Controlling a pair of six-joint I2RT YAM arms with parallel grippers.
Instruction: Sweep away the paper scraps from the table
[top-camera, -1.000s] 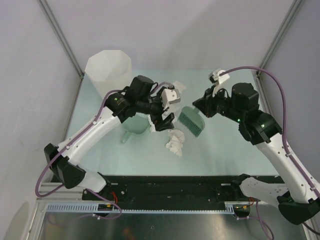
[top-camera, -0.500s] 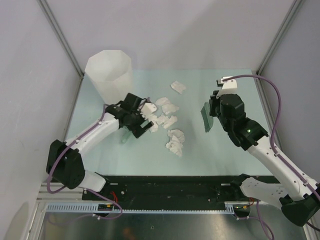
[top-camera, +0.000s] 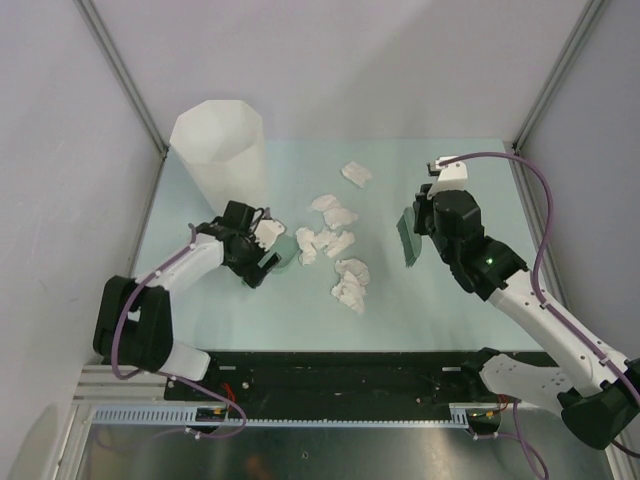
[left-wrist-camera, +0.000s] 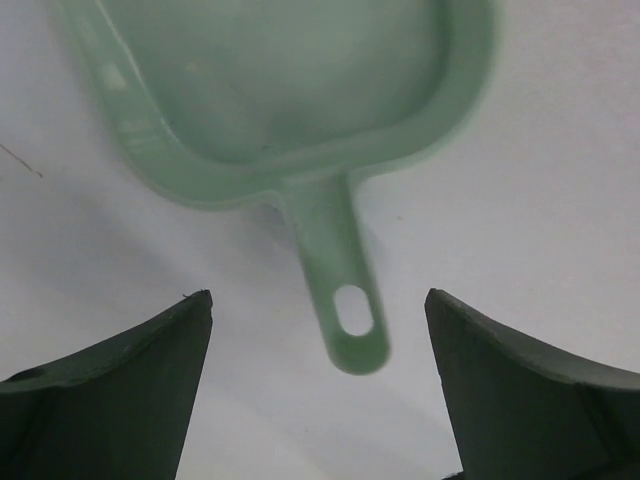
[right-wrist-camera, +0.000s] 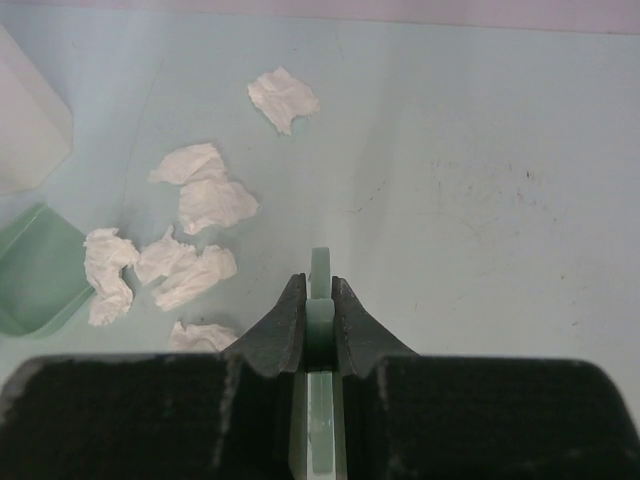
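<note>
Sweeping has hardly begun, as we judge it: the paper scraps (top-camera: 335, 235) lie scattered at the middle of the table (top-camera: 450, 310), none gathered. Our left gripper (left-wrist-camera: 318, 305) hangs with its fingers apart on either side of the dustpan (left-wrist-camera: 290, 90) handle, not touching it. Our right gripper (right-wrist-camera: 320, 290) is clamped on the brush (top-camera: 408, 237), right of the scraps. The dustpan, just left of them, shows nothing inside; we cannot see into the white bin (top-camera: 220, 150) at the far left. Gripping the pan, sweeping and tipping all remain.
</note>
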